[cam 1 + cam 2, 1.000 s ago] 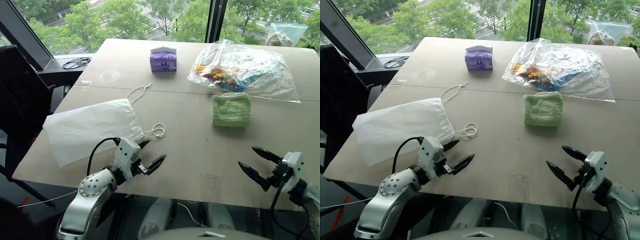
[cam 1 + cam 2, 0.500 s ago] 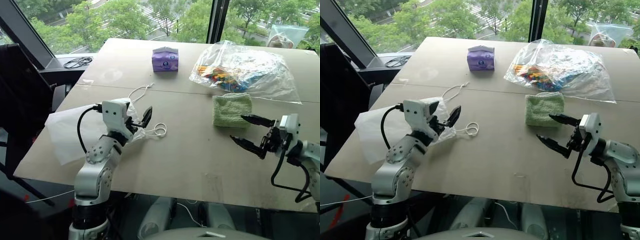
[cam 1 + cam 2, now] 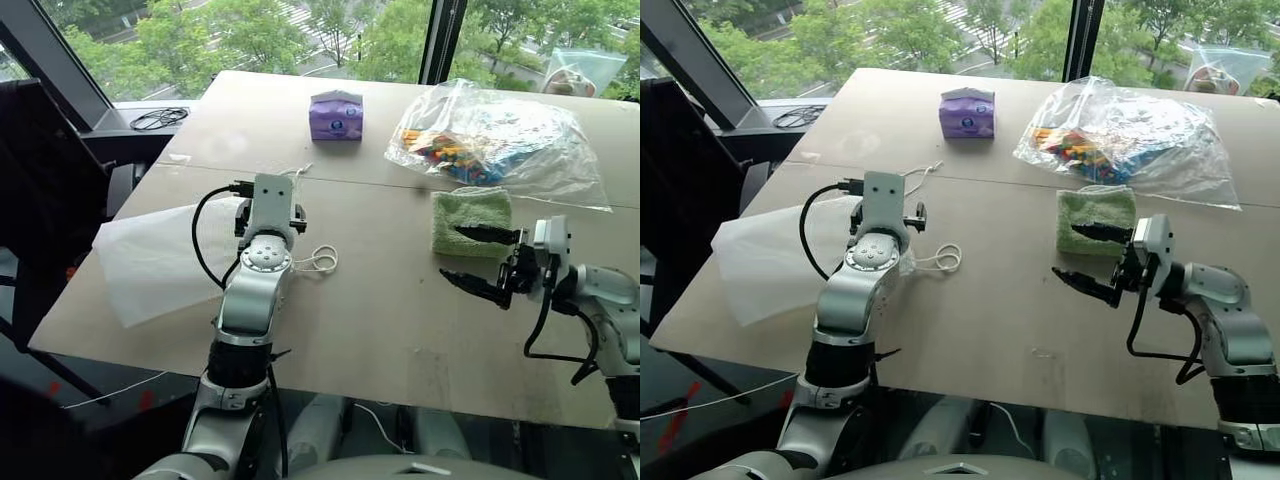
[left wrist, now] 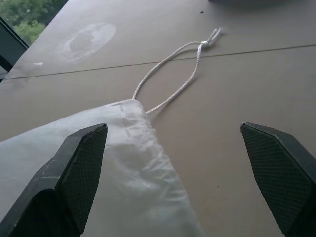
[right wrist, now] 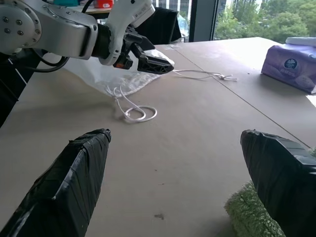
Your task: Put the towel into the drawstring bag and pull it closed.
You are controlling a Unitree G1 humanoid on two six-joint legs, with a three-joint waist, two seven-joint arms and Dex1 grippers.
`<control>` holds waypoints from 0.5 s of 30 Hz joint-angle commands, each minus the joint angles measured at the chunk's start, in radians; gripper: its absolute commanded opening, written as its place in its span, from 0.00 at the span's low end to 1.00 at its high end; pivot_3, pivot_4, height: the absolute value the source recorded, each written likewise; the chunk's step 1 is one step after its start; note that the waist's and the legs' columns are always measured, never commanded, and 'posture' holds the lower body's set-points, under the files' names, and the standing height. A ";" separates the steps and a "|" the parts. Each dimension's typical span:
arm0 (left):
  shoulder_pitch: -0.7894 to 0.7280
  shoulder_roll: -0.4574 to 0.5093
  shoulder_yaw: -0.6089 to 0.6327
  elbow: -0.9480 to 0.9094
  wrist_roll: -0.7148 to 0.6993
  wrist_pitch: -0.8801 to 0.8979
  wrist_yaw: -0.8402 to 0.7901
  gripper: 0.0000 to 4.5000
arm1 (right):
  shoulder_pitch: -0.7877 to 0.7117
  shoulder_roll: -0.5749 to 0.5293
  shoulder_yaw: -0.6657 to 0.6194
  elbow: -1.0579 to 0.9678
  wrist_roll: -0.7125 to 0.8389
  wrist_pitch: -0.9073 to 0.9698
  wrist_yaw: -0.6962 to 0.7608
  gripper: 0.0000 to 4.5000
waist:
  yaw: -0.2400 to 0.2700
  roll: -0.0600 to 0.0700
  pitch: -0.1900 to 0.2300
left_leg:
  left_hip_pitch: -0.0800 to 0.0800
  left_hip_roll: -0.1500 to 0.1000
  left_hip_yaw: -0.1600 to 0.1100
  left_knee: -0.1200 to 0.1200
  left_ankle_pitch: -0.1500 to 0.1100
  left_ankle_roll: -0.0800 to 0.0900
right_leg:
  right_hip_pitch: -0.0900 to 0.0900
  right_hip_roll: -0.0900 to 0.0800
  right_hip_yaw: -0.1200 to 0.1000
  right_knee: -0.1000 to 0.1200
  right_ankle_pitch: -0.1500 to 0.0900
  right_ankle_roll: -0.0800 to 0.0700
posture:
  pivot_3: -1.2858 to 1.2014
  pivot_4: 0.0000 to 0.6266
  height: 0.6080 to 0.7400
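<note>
I see my left gripper [image 4: 173,163] wide open and empty over the white bag [image 3: 165,262] at centre left. My right gripper [image 3: 478,262] is also wide open, holding nothing; its upper finger seems to overlap the green towel [image 3: 470,215] at centre right.
</note>
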 commanded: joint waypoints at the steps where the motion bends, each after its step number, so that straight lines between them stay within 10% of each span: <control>1: 0.018 -0.007 -0.006 -0.094 0.047 0.141 0.015 0.99 | -0.006 -0.001 -0.020 -0.057 0.023 0.009 -0.005 1.00 | -0.002 0.000 0.000 | 0.000 0.000 0.000 0.000 -0.001 0.002 | 0.000 0.000 0.000 0.000 0.000 0.000 | 0.52 0.24 0.99; 15: -0.024 0.003 -0.056 -0.041 0.190 0.348 0.073 0.99 | 0.023 0.017 -0.030 -0.102 0.047 0.016 -0.026 1.00 | 0.001 0.000 0.000 | 0.000 0.000 0.000 0.001 -0.002 -0.005 | 0.000 0.000 0.000 0.000 0.000 0.000 | 0.52 0.24 0.99</control>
